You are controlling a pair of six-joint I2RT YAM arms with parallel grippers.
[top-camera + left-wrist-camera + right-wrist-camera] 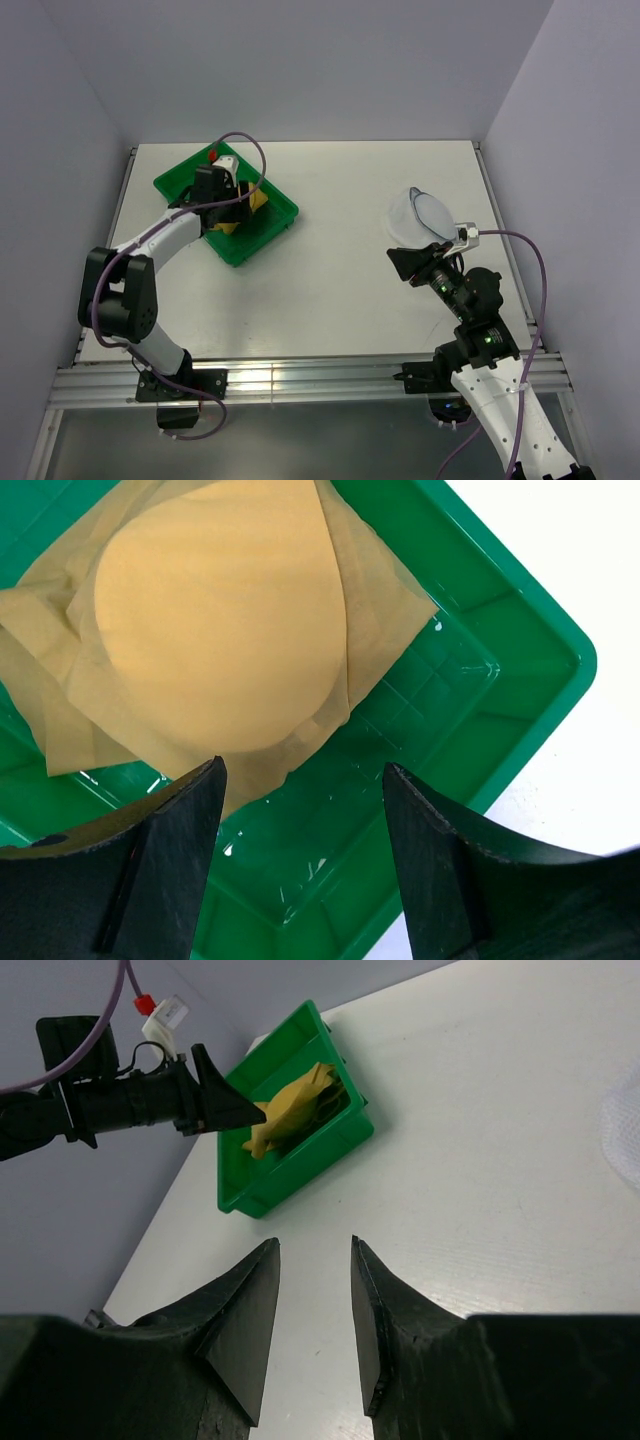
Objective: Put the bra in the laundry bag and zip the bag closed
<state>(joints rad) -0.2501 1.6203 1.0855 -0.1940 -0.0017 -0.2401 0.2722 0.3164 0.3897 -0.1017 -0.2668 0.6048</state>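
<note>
The mustard-yellow bra [220,620] lies crumpled in the green tray [480,710], one rounded cup facing up. My left gripper [302,770] is open and empty, hovering just above the tray with its fingertips at the bra's near edge, not touching it. In the top view the left gripper [240,205] is over the tray [180,182] and the bra [258,200]. The white mesh laundry bag [420,213] lies on the table at the right. My right gripper [408,262] is open and empty, just in front of the bag. In the right wrist view only the bag's edge [625,1125] shows.
The white table [340,290] is enclosed by grey walls at the back and both sides. In the right wrist view my right gripper [314,1243] faces the tray [290,1160] and the left arm [130,1105] across bare table. A metal rail runs along the near edge.
</note>
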